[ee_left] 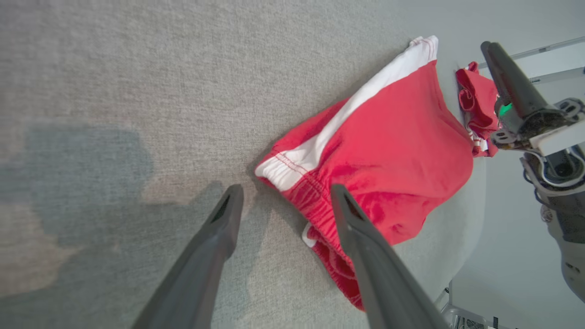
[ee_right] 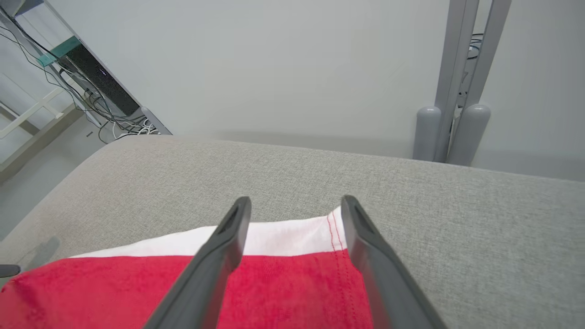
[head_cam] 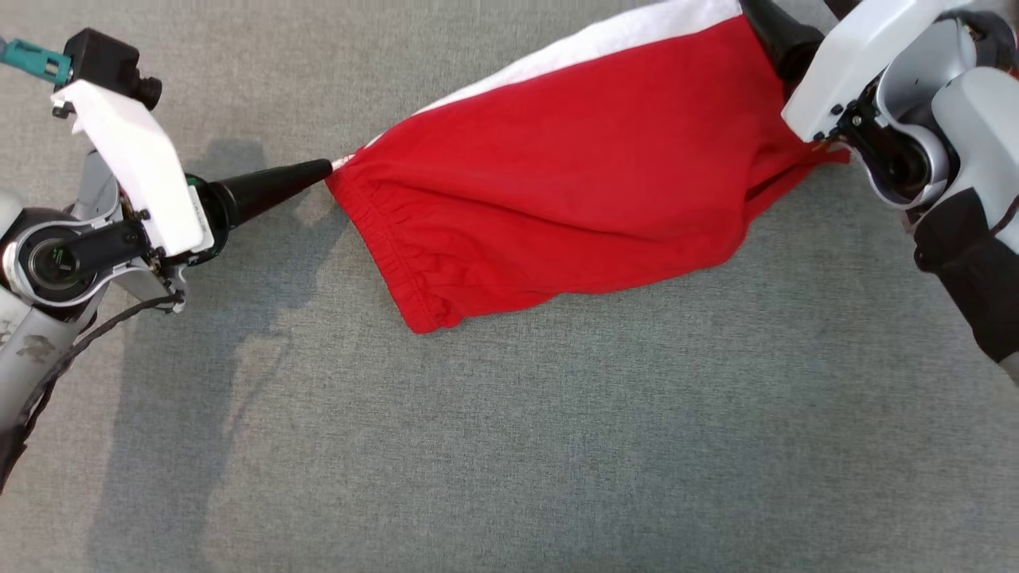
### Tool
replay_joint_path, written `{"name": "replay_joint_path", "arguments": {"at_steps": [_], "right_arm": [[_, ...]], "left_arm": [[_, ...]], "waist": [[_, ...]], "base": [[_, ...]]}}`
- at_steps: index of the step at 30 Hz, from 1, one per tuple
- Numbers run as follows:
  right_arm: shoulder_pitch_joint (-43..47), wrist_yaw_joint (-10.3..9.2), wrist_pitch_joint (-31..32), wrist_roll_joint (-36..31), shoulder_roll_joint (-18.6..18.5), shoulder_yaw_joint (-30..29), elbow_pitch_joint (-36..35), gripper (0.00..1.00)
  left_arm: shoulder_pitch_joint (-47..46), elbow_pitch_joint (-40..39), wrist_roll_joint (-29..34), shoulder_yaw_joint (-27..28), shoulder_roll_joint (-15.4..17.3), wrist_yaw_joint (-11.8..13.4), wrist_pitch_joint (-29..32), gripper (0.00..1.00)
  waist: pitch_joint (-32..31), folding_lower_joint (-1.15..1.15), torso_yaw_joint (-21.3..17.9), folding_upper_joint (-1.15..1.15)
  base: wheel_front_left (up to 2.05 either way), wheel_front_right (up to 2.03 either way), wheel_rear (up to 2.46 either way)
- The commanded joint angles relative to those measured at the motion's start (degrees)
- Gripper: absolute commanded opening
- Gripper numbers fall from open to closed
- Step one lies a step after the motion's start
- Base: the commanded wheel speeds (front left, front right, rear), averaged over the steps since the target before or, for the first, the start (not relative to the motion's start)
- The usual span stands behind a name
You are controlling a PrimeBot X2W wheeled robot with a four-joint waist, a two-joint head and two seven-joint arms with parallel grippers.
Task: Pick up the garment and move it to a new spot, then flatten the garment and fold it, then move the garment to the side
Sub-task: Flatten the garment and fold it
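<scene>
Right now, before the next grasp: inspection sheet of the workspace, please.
Surface: grey woven top, arm shadows at its left.
Job's things: red shorts with a white side stripe, lying rumpled, elastic waistband toward the left gripper.
Clutter: another red-and-white cloth bundle by the right arm.
Grippers: left gripper open at the waistband end; right gripper open over the hem corner; no cloth pinched.
Cables: dark cable along the left arm; loose wires on the floor by a rack.
Surroundings: pale wall, two grey posts.

Garment (head_cam: 557,183): red, with one white band along an edge and red stitching across the white. Table cover (head_cam: 509,446): plain grey weave. Fingers (ee_left: 374,269): dark grey.
</scene>
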Motion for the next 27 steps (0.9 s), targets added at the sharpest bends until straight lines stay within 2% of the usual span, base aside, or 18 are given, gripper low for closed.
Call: {"name": "replay_joint_path", "arguments": {"at_steps": [1,8,12,15,18,23,27], "right_arm": [[1.1,0.01,-0.9,0.7,-0.4,0.6,-0.1,1.00],[5.2,0.01,-5.3,3.7,-2.0,4.1,0.2,1.00],[8.2,0.01,-7.2,5.4,-2.8,5.6,1.7,1.00],[9.9,0.01,-8.7,6.0,-3.2,6.4,3.8,1.00],[11.1,0.01,-9.4,6.4,-3.1,7.2,6.3,1.00],[12.1,0.01,-9.1,7.5,-2.7,8.0,10.8,1.00],[12.5,0.01,-8.1,8.8,-2.8,7.9,14.6,1.00]], "left_arm": [[0.6,0.0,0.7,0.3,0.7,-0.1,-0.5,1.00],[4.3,-1.9,3.4,2.3,3.6,-0.1,-6.4,1.00],[7.3,-3.1,9.0,2.9,5.4,-0.1,-15.8,1.00],[10.3,-3.9,12.9,3.6,5.1,0.0,-25.1,1.00],[13.4,-6.2,17.0,3.8,5.3,1.6,-33.3,1.00],[19.3,-12.4,22.2,4.3,5.1,6.0,-45.0,1.00],[24.7,-18.4,25.3,5.5,4.6,9.9,-49.5,1.00]], "waist": [[-1.9,0.00,-0.5,0.00],[-9.4,0.00,-1.7,0.00],[-12.6,0.00,-1.6,0.00],[-14.0,0.00,-0.9,0.00],[-14.9,0.00,0.3,0.00],[-15.4,0.00,3.2,0.00],[-15.2,0.00,6.0,0.00]], "base": [[0.00,0.00,0.00],[0.00,0.00,0.00],[0.00,0.00,0.00],[0.00,0.00,0.00],[0.00,0.00,0.00],[0.00,0.00,0.00],[0.00,0.00,0.00]]}}
